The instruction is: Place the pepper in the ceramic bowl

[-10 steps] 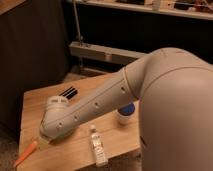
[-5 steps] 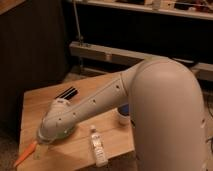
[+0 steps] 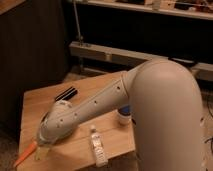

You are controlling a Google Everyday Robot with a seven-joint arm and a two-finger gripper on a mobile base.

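The pepper (image 3: 25,154), slender, orange and tapered, lies slantwise on the table (image 3: 45,100), its upper end right beside the low-hanging gripper (image 3: 42,150) and its thin tip pointing away from the gripper toward the near table edge.

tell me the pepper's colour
The pepper is orange in the camera view, beside the gripper at the table edge.

Warm, dim light from above brightens the arm (image 3: 100,102) against a dark background. The tool (image 3: 43,150) hangs in soft shadow at the front left corner of the bench (image 3: 45,100).
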